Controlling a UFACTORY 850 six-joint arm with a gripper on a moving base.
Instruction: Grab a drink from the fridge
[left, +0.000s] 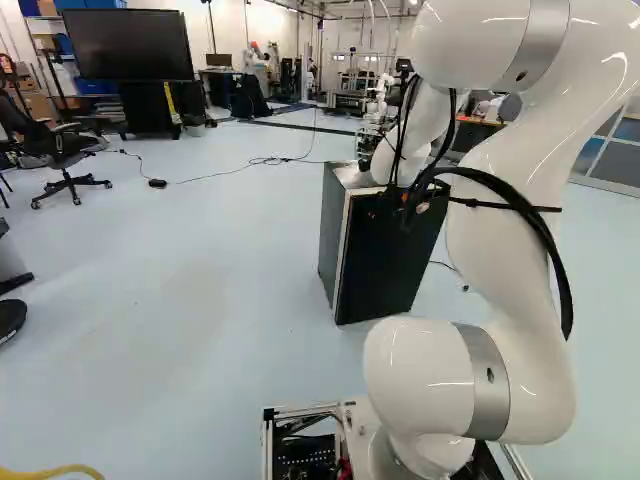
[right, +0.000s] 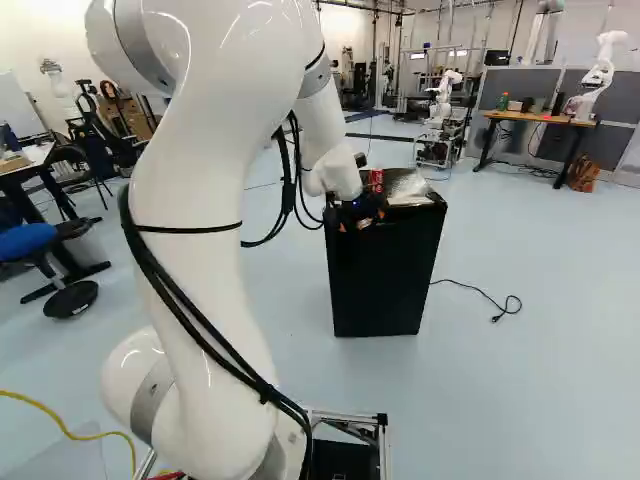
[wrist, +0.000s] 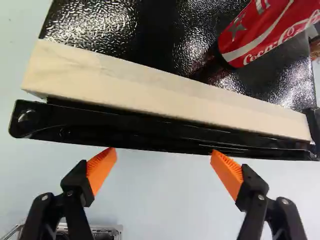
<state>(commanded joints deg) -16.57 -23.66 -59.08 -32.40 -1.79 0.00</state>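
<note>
The can (wrist: 272, 31) stands atop the fridge (right: 384, 285), ahead of the gripper (right: 354, 224).

One fridge (right: 388, 275), one red can (wrist: 270, 31), two fingers (wrist: 228, 174) (orange-padded, the pair), one large screen (left: 128, 45).

Room: bright, evenly lit, pale floor (left: 200, 250) throwing back a soft sheen
Arm (left: 520, 250): white streaks of glare down the glossy shell
Fridge top (wrist: 100, 25): light breaking into silver speckles, red glinting beside the can (wrist: 267, 32)
</note>
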